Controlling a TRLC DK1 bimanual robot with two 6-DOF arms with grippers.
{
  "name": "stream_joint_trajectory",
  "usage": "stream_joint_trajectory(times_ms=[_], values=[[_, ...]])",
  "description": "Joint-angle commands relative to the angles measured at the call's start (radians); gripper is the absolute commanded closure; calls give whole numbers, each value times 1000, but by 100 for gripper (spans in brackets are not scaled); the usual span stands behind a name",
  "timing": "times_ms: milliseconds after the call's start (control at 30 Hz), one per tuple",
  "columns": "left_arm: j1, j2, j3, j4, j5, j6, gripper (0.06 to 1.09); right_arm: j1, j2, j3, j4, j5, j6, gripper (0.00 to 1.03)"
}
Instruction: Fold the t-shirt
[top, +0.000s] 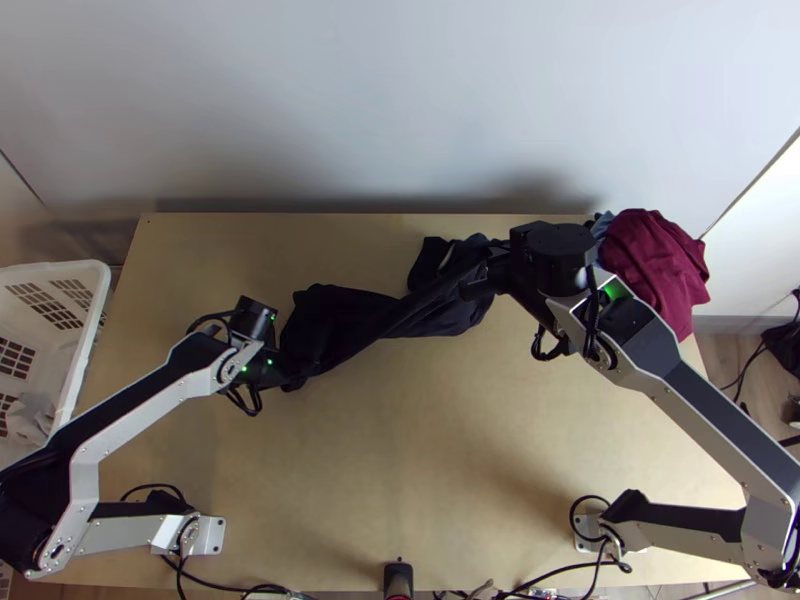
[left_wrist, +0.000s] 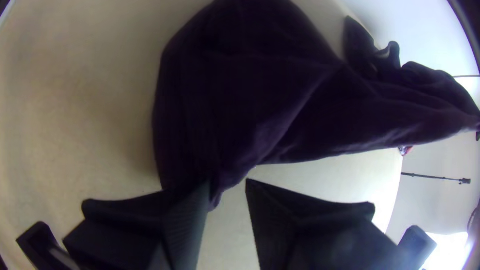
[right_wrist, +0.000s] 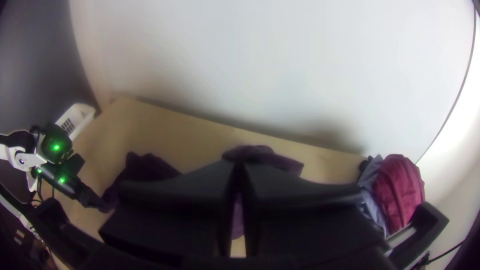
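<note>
"Gripping what with the right gripper (top: 474, 287)?"

"Pinching the shirt (top: 345, 322) by the 2 o'clock end."

"Lying where?"

"Running bunched towards 8 o'clock across the table (top: 400, 480)."

"And with the left gripper (top: 287, 377)?"

"Holding 2 fingers (left_wrist: 285, 215) apart at the 8 o'clock end."

I can't make out any readable text, labels, brands, numbers or signs on my feeds.
</note>
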Motion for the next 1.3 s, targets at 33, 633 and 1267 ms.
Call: stream_joint_trajectory(times_ms=[33,633,1267], values=[[-39,61,-18,60,23,-12,90,-19,-12,-14,-1,4,-6,100],[358,-128,390,-228,210,119,92,-86,-48,29,-1,9,-9,100],[-76,-76,5,-175,201,72,35,-86,-54,-12,-2,9,-9,100]])
